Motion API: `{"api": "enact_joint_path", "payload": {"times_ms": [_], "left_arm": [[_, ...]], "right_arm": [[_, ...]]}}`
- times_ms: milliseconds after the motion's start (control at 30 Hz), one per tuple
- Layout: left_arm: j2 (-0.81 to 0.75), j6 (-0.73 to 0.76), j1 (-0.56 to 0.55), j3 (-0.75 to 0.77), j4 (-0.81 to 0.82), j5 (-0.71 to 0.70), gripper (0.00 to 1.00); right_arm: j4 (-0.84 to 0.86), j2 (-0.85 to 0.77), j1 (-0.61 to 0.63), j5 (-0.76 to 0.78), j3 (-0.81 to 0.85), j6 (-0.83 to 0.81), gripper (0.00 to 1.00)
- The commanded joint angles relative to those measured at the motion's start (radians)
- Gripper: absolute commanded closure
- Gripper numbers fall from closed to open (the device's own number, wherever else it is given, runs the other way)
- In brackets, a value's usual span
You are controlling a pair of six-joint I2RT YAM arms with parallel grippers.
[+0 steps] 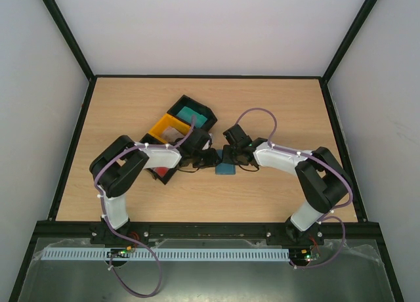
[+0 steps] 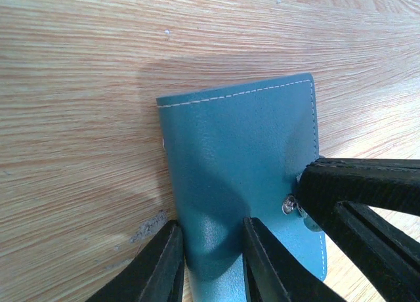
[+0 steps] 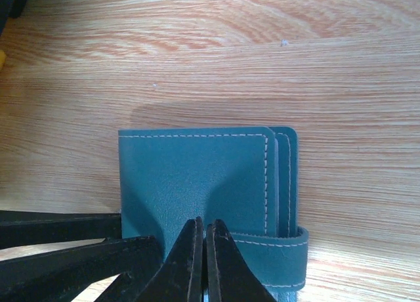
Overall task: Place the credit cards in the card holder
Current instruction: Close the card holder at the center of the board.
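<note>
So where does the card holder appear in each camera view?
Top external: card holder, centre of the table, between left gripper and right gripper.
Left wrist: fills the middle, near edge inside the left gripper.
Right wrist: centre.
Shared landmark: the right gripper, tips on the holder.

Lab: white-walled enclosure [image 1: 210,26], wooden table [image 1: 131,98].

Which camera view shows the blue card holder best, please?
The right wrist view: the card holder fills the middle, showing its stitched cover, layered edge and strap. The left wrist view shows one cover and the metal snap, at a slant. The top view shows only a small blue patch.
</note>
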Motion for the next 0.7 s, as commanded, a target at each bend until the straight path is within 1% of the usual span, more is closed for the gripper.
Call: {"api": "enact_joint_path", "payload": {"times_ms": [0,133,400,667], "left_arm": [[0.047,0.014,0.005,-0.025,-0.064,-0.015,0.72],[0.045,0.014,0.006,-0.026,-0.064,-0.014,0.72],[0.046,0.016,0.008,-0.026,-0.062,-0.013,0.72],[0.045,0.017,0.011,-0.028,-0.064,-0.013,0.72]], "right_arm": [[0.032,0.022,0.004,-0.006,-0.003,0.015,0.98],[0.017,0.042,0.006,-0.014,0.0,0.021,0.98],[-0.044,0.051,0.009,0.035,0.004,0.006,0.98],[0.016,0.065,0.013,-0.02,-0.044,0.045,0.98]]}}
